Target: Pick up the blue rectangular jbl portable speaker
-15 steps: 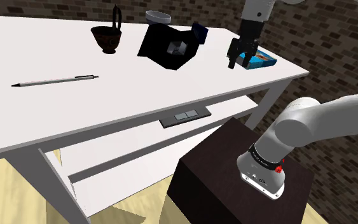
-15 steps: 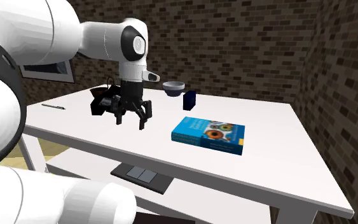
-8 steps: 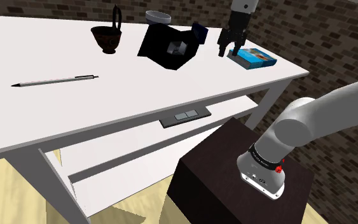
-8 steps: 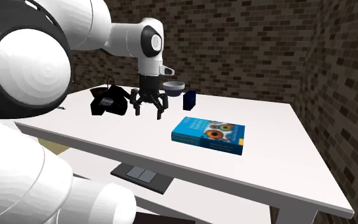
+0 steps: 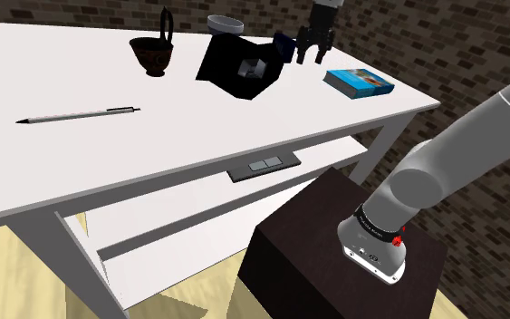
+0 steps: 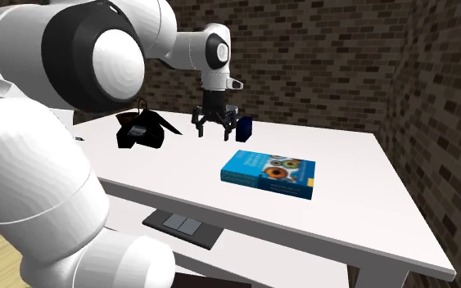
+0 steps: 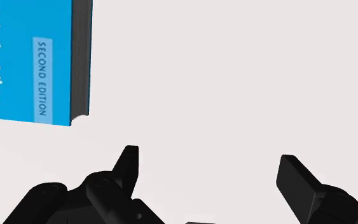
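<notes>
White arm (image 6: 168, 51) stretched over the white table (image 5: 81, 77), black gripper (image 5: 312, 53) pointing down, fingers apart and empty, beside the dark blue speaker (image 6: 244, 128)

The portable speaker (image 6: 244, 128) is a small, dark navy rectangular block standing upright, just above the middle of the second exterior view. In the shoulder view the portable speaker (image 5: 284, 43) sits near the top edge, slightly right of centre.

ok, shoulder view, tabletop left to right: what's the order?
Slim grey pen → dark handled cup → black angular object → black two-finger gripper, open → flat blue book.
</notes>
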